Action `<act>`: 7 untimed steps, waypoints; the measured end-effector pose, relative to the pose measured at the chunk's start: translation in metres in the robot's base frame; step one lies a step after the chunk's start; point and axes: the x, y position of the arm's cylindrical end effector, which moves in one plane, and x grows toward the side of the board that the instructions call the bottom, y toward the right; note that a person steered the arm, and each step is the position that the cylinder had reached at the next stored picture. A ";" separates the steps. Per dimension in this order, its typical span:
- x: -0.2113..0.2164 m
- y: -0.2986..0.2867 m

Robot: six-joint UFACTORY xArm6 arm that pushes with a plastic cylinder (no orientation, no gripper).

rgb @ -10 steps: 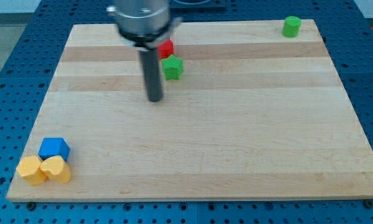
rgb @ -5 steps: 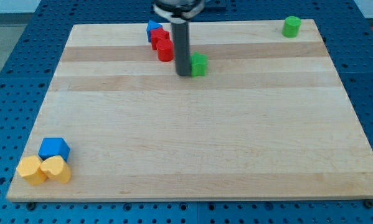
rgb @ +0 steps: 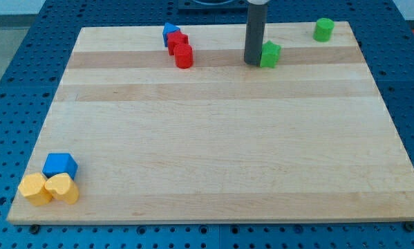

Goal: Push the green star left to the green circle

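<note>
– One rod, no pincer on this rig, right?
– Right. Nothing to open or close, nothing held. My tip (rgb: 253, 63) sits on the tabletop (rgb: 227, 152), far side, right of centre.
– Green star?
– Green star (rgb: 269, 54) is immediately right of my tip, touching or as good as; can't see a gap. Rod stands on its left flank.
– Green circle?
– Green circle (rgb: 323, 30) is at the far-right corner, apart from the star, to its right and a bit farther back.
– So the line that matters?
– Tip, star, circle run roughly left to right, tilting toward the far edge. The star lies right of my tip and the circle lies beyond it the same way, so I judge a push rightward and slightly far closes the gap.
– Risk?
– The star could slip off the rod if contact is off-centre. Aim slightly nearer than the star's middle, I'd say.
– Clutter?
– None in the path. Red blocks (rgb: 181, 50) and a blue block (rgb: 169, 32) are clustered far-left. Blue cube (rgb: 59, 165) and two yellow blocks (rgb: 48, 188) sit at the near-left corner.
</note>
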 end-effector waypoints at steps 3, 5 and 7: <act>-0.034 0.051; -0.059 0.066; -0.071 0.078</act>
